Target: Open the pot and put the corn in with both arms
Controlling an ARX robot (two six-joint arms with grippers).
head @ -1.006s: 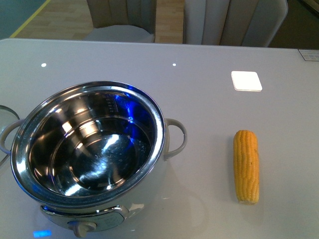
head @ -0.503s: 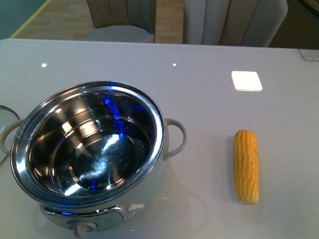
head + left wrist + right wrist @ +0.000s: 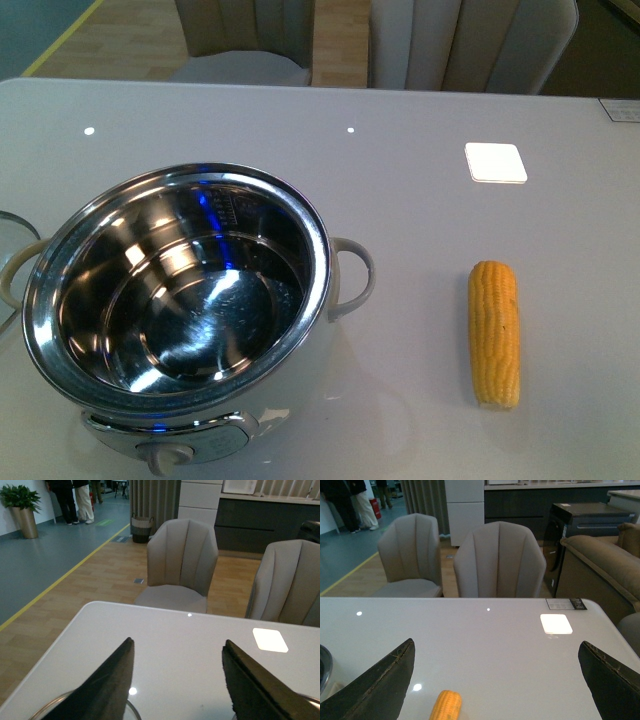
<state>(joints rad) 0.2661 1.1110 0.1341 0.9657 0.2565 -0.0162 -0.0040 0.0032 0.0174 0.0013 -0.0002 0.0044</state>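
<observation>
The pot (image 3: pixel 322 262) stands on the white table at the left of the front view, with no lid on it and a bare steel inside. The corn (image 3: pixel 495 333) lies flat on the table to its right, apart from the pot, pointing away from me. Neither arm shows in the front view. My left gripper (image 3: pixel 179 641) is open over bare table with nothing between its fingers. My right gripper (image 3: pixel 497 642) is open wide, and the corn (image 3: pixel 446 706) lies below it nearer the left finger (image 3: pixel 375 685). The pot's rim (image 3: pixel 323 666) peeks in at that view's edge.
A curved glass rim (image 3: pixel 10 222) shows at the table's left edge beside the pot. A bright square reflection (image 3: pixel 495 162) lies on the table behind the corn. Grey chairs (image 3: pixel 470 45) stand past the far table edge. A small label (image 3: pixel 620 110) lies at the far right.
Nothing on the table has moved. Only a blue reflection inside the pot has shifted along the steel wall.
</observation>
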